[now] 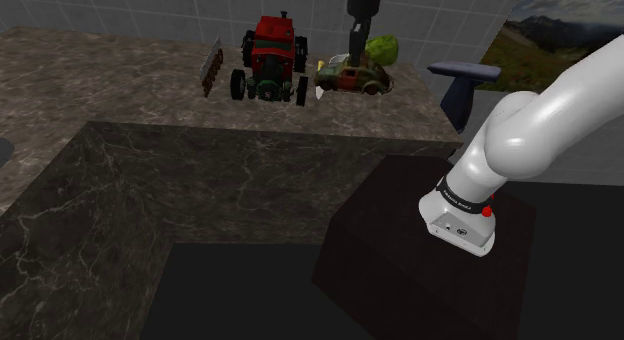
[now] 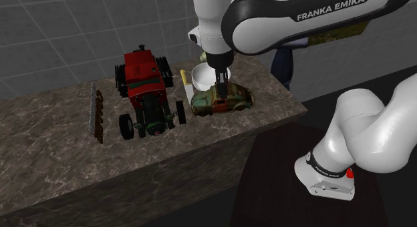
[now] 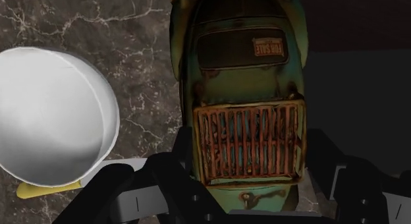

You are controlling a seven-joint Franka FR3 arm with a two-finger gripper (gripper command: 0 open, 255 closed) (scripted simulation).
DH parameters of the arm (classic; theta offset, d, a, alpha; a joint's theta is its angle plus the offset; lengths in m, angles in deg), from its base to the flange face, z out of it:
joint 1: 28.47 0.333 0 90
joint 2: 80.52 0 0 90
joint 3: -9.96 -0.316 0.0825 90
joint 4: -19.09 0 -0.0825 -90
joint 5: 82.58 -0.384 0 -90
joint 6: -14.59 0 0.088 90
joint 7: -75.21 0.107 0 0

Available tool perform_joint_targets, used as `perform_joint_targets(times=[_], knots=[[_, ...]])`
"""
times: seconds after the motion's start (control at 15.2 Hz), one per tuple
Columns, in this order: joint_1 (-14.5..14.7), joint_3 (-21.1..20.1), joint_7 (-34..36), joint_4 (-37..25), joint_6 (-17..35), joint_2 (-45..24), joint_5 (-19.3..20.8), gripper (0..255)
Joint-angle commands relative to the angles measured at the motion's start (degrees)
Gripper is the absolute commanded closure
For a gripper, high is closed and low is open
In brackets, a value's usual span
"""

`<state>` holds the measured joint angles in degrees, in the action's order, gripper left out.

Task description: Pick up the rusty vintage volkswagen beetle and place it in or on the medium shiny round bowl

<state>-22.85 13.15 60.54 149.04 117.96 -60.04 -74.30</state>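
The rusty little car [image 1: 350,78] is at the dark stone counter [image 1: 100,78], right beside the white bowl [image 2: 202,76]. The black gripper [image 2: 221,83] is down over the car's roof with one finger on each side, but I cannot tell if they are squeezing it. So this looks like the grabbing or lifting step. Next, I think, it needs a short trip over to the bowl. A red tractor [image 1: 272,60] stands near the car. The wall [image 1: 120,8] behind has grey tiles.
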Motion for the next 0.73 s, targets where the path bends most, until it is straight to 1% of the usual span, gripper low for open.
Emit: perform_joint_targets(times=[0.0, 0.33, 0.66], knots=[[0.0, -0.1, -0.1, -1.2, -1.4, 0.3, -0.1, 255], [-2.6, 4.2, -6.6, -7.2, -1.7, -4.5, 1.6, 255], [-4.9, 8.2, -13.2, -14.7, -2.4, -10.5, 2.0, 255]])
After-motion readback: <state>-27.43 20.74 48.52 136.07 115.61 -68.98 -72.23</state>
